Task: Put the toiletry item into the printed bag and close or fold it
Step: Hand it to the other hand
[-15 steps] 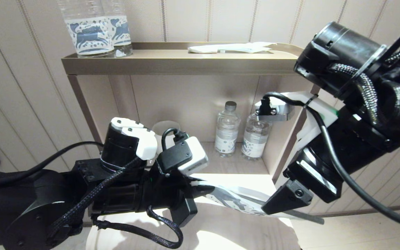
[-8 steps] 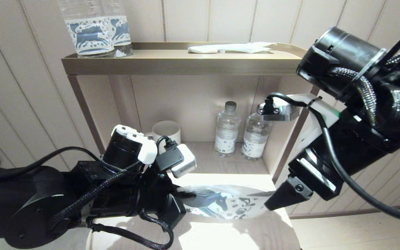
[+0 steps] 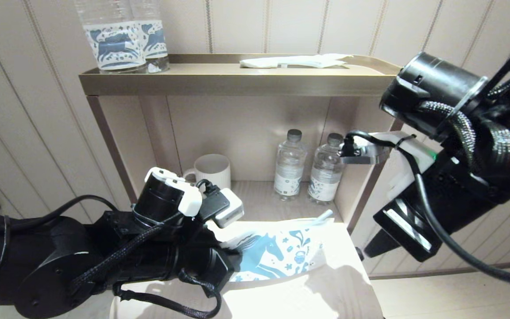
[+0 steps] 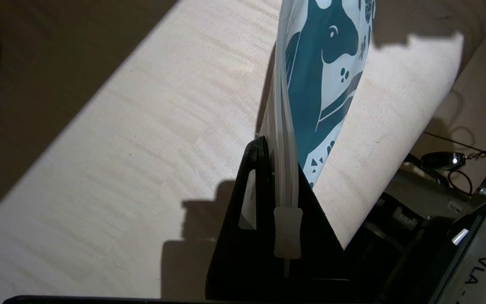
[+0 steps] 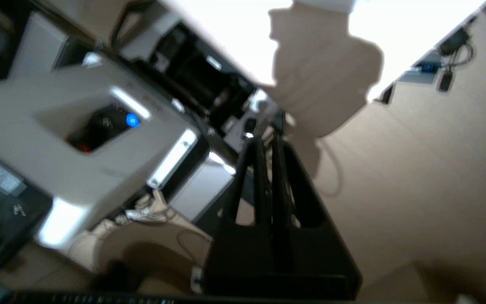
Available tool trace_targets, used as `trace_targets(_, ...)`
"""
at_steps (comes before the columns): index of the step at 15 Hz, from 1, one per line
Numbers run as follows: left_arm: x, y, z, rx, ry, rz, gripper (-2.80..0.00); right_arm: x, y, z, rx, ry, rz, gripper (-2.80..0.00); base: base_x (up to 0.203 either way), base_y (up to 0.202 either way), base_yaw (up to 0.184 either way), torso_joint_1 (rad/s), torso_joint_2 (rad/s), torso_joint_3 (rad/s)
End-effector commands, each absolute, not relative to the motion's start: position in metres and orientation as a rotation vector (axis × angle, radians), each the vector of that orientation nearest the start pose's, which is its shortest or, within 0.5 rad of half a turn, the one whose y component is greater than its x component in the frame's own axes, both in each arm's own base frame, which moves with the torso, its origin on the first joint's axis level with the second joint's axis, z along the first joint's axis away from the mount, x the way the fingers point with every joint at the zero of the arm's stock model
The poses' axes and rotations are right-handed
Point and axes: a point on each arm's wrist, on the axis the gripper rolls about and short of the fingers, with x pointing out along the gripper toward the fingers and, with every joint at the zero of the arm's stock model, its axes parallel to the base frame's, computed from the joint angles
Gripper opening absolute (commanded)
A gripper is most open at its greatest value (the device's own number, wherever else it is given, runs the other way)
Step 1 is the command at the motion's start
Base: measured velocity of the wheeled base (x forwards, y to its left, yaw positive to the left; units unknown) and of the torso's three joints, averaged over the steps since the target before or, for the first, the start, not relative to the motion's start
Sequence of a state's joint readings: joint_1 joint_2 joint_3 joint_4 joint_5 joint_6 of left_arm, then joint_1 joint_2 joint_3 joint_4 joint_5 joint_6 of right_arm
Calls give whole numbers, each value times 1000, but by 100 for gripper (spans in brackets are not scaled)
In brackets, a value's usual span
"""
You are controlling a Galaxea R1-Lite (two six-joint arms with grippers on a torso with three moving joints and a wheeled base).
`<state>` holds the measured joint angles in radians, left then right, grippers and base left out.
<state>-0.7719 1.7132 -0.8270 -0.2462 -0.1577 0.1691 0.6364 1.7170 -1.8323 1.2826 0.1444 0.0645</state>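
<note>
1. Left gripper (image 4: 283, 198), nearest, low over pale table (image 3: 343, 288): fingers clamped on zip edge of printed bag (image 3: 277, 257); slider tab sits between them.
2. Printed bag: held by one end, rest lies across table toward right, horse side up.
3. Toothbrush (image 3: 323, 216): thin pale end pokes out at bag's far right corner; rest appears to be inside.
4. Right gripper (image 5: 268, 147): off table's right edge, apart from bag; fingers nearly together, nothing held.
5. Shelf unit (image 3: 233, 82) behind: mug (image 3: 212, 170), two small bottles (image 3: 310, 166) below; two horse-label bottles (image 3: 122, 37), white packet (image 3: 295, 61) on top.

Step, est.: brush loaded, closing/folding not done. Next move prob. needs 2nd grip at free end.

Hidden: left fingertips in head view (arm blocks); how deep brush sits; whether zip is sealed.
</note>
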Motion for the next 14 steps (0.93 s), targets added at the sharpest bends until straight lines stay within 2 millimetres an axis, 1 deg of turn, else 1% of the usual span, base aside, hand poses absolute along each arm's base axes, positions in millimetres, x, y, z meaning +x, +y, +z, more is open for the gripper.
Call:
trace_targets(1,207,-206,150,350,545,-954,-280,207,143,290,-218,1217,604,-280,0,0,0,0,0,0)
trace_targets(4,206,-206,156,346,502,-962,-280,221,140,286,-213,1206,548,-280,0,0,0,0,0,0)
trace_targets(7,204,-204,162,348,468,-968,-280,235,144,277,-225,1209,516,-280,0,0,0,0,0,0)
trace_targets(9,203,-204,164,347,462,-967,-280,244,142,271,-225,1226,485,-280,0,0,0,0,0,0)
trace_targets(14,203,-204,162,349,470,-967,-280,252,142,261,-236,1257,456,-280,0,0,0,0,0,0)
